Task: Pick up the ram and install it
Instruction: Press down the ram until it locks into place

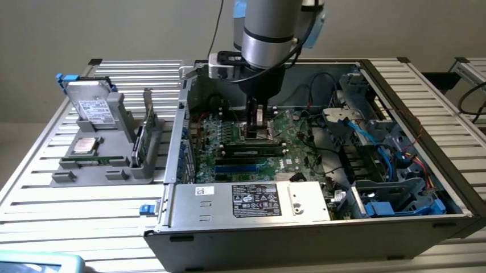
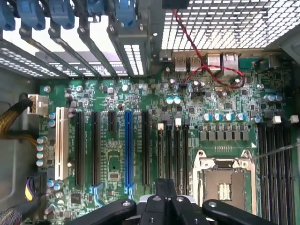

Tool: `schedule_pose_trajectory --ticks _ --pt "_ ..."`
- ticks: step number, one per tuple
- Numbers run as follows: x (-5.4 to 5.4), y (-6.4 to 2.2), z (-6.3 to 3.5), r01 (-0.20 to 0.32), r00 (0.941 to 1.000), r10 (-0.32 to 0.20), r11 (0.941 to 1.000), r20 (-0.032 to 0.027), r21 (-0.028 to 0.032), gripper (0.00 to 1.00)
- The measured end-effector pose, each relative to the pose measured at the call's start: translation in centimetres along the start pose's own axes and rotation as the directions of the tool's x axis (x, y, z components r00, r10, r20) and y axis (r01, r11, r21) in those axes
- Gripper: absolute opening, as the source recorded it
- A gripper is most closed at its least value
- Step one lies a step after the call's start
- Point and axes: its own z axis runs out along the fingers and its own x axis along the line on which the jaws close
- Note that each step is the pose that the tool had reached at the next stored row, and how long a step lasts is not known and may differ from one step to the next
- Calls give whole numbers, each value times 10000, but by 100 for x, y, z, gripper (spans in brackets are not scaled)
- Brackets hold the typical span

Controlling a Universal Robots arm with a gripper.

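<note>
In the exterior view my gripper reaches down inside the open computer case, low over the green motherboard. Its fingers are shut, with nothing visible between them. A long narrow stick with dark chips, the ram, is also in view. I cannot tell whether the fingertips touch it. In the wrist view the gripper hangs over a bank of long black memory slots, beside the open processor socket.
A grey holder on the slatted table, at the exterior view's left, carries a hard drive, a square processor chip and an upright green card. Cables, blue connectors and drive cages crowd the case's right side. A power supply box lines the front.
</note>
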Motion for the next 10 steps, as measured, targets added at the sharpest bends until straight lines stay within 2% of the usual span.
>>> schedule_pose_trajectory --ticks 5,10 --pt "-2 -93 -91 5 10000 -5 10000 9 10 11" --pt "-2 -103 -100 7 10000 -7 10000 12 23 11"
